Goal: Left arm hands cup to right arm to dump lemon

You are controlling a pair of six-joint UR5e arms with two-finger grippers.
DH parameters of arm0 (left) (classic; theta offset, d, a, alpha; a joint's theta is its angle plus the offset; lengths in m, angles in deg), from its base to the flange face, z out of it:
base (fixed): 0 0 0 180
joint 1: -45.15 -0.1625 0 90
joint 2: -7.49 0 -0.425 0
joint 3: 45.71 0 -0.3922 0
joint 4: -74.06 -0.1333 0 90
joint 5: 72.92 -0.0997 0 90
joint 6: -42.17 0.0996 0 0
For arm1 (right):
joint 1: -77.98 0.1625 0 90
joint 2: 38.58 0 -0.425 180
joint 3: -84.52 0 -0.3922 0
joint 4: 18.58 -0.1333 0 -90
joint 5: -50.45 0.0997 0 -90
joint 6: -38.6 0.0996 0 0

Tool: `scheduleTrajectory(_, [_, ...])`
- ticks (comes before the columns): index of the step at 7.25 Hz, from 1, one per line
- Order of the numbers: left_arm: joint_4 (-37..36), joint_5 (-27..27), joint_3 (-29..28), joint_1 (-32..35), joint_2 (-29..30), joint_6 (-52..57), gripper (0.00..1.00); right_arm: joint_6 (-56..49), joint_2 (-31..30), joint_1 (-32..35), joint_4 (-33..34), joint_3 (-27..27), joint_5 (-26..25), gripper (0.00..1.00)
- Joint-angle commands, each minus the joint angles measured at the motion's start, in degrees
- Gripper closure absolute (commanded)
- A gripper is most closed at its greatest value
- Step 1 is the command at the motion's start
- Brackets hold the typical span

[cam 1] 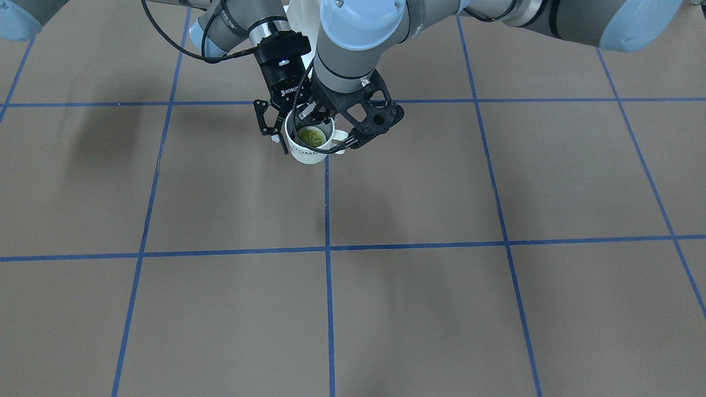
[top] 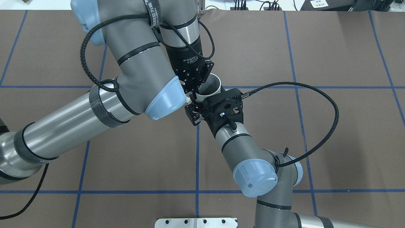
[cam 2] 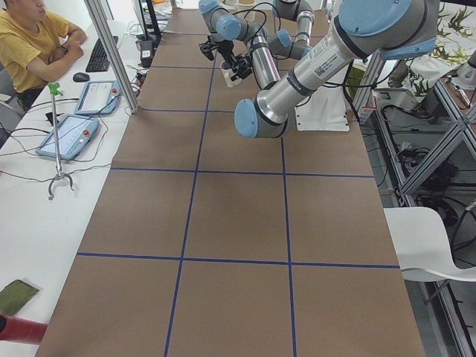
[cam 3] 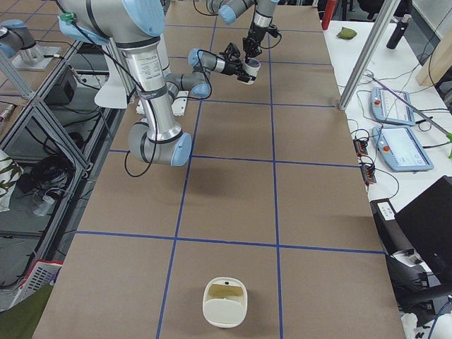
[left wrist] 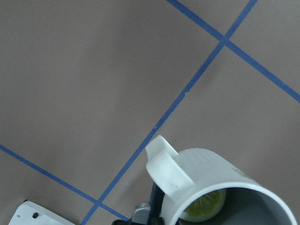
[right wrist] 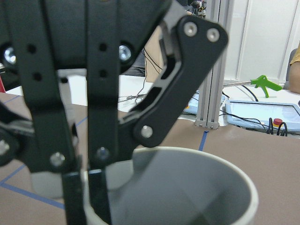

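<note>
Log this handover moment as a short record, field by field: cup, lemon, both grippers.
cup: small cream-white mug lettered "HOME", mouth up, held above the brown table
lemon: yellow-green slice, inside the mug
left gripper: shut, pinching the mug's rim from above
right gripper: at the mug's side, fingers spread; grip cannot be told
dump: not yet done

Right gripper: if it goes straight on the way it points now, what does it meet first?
Most likely the cup, held at its rim by the left gripper; it lies close ahead of the right gripper. Whether they touch is unclear.
</note>
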Motion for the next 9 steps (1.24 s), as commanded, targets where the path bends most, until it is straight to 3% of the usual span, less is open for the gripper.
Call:
scheduleTrajectory(1, [0.00, 0.00, 0.01, -0.02, 0.00, 0.00, 1.00, 0.09, 0.07, -0.02, -0.41, -0.05, 0.00, 0.44])
scheduleTrajectory(2, [0.09, 0.00, 0.01, -0.02, 0.00, 0.00, 0.99, 0.18, 0.07, -0.19, -0.76, -0.05, 0.09, 0.81])
scheduleTrajectory(3, [0.17, -0.09, 0.01, -0.02, 0.00, 0.00, 0.50, 0.18, -0.02, -0.28, -1.20, -0.05, 0.17, 1.00])
scheduleTrajectory(4, [0.09, -0.43, 0.35, -0.02, 0.00, 0.00, 0.00, 0.18, 0.06, -0.28, -1.29, -0.14, 0.26, 1.00])
scheduleTrajectory(9, [-2.28, -0.61, 9.05, 2.43, -1.66, 0.00, 0.00, 1.67, -0.11, -0.11, -1.82, -0.23, 0.70, 1.00])
